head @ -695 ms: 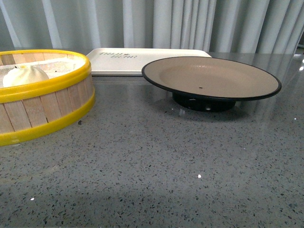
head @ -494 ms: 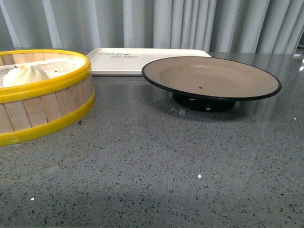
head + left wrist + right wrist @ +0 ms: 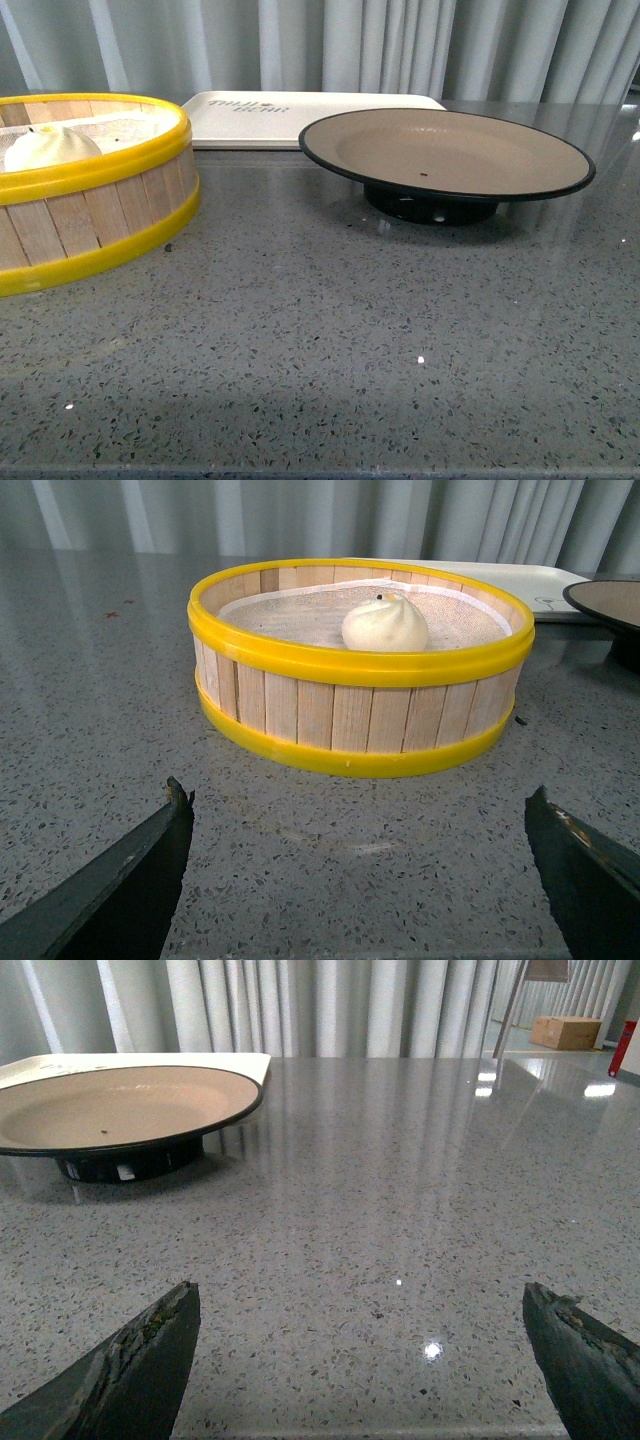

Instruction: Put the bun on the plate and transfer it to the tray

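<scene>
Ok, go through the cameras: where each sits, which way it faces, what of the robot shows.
Front view: on the robot's body, facing forward over the table: steamer basket left, plate right, tray behind; no arm shows.
Left wrist view: on the left arm, low, facing the steamer basket holding the bun; the open left gripper frames it.
Right wrist view: on the right arm, low, facing the plate and table; the open right gripper shows.
Shared: all three show the plate.

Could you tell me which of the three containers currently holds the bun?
The yellow-rimmed wooden steamer basket: the bun sits inside it, while the black-rimmed plate and cream tray look bare.
</scene>
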`<state>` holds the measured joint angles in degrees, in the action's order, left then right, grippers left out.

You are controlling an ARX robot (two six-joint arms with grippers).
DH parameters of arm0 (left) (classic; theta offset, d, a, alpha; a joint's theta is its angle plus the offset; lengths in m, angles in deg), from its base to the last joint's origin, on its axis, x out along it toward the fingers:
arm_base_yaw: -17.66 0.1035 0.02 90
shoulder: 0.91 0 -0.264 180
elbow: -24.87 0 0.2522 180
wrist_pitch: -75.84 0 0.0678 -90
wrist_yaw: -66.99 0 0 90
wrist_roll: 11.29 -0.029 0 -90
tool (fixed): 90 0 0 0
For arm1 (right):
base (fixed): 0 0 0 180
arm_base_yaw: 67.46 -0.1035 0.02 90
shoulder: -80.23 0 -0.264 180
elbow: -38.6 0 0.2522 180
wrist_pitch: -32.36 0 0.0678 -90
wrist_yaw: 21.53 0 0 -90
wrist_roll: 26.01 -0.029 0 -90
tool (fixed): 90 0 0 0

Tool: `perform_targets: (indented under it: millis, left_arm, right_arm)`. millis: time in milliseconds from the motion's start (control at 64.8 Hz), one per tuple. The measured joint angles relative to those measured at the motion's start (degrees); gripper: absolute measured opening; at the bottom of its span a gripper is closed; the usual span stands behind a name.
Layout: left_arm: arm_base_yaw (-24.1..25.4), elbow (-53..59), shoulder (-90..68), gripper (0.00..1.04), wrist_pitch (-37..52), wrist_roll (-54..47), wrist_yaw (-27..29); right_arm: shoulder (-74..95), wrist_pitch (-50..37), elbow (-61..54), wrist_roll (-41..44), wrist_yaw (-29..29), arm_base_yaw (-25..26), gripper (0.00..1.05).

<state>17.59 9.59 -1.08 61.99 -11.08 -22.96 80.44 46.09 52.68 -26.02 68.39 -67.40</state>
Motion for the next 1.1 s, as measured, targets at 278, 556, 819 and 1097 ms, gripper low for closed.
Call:
perform_targets:
  millis: [278, 556, 819, 1097]
  left_arm:
    - [0.0, 0.0, 0.0, 0.98, 0.0, 0.0, 0.0]
    - [3.8, -13.1, -20.6, 0.98, -19.5, 7.1, -7.7]
    - [3.3, -31.3, -32.9, 0.98, -10.9, 8.4, -5.6]
    - [-11.3, -47.5, -57.4, 0.98, -4.0, 4.3, 3.0]
  right_arm:
    - [0.0, 0.0, 0.0, 0.0, 0.0, 0.0, 0.96]
    - [0.0, 0.0, 0.0, 0.0, 0.0, 0.0, 0.96]
    - [0.0, 0.0, 0.0, 0.0, 0.0, 0.0, 0.96]
    - [0.0, 0.0, 0.0, 0.0, 0.0, 0.0, 0.96]
